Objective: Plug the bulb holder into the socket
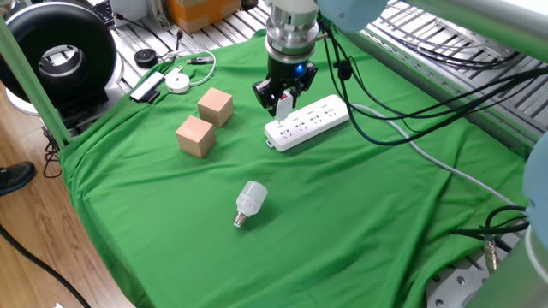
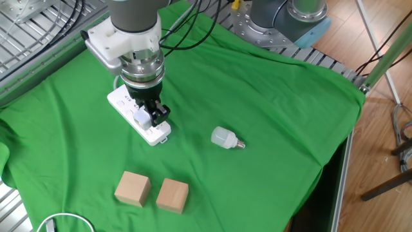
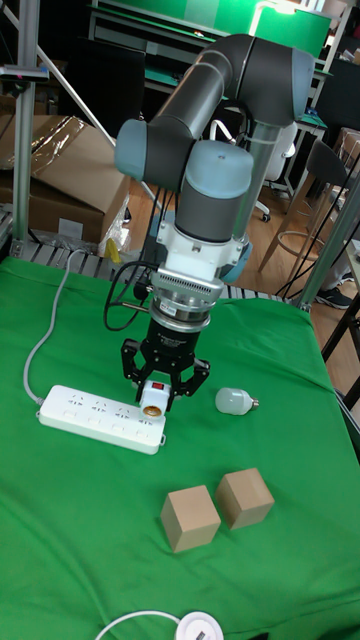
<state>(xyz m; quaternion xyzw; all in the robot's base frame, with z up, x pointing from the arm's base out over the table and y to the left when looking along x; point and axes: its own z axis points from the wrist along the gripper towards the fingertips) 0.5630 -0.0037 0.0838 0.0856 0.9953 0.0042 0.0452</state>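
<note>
Holding the holder (image 3: 152,394) between its two fingers, the gripper (image 3: 163,392) is closed on it and hangs straight down over the end of the socket (image 3: 98,405) that is far from the cable. In the tall view the holder shows a red patch and a brass ring toward the camera, and its lower part seems to be just at the top face of the strip. I cannot tell from any view whether the pins already enter an outlet or only rest above it.

The main risk, as I judge it, is a wrong alignment. If the pins are a little beside the holes, a push down will press on the plastic face instead, and the holder may tilt or slip in the fingers. The socket lies loose on the green cloth (image 1: 342,222), so a side force could also slide it or turn it, and the soft cloth may give under the pressure. A second risk is that the holder sticks in the fingers if they open before it sits fully.

The arm comes down from above, the wrist is vertical, and cables run along it. The bulb (image 2: 223,137) lies on its side well apart from the gripper, and two cubes (image 1: 205,122) stand near each other, not in the way.
</note>
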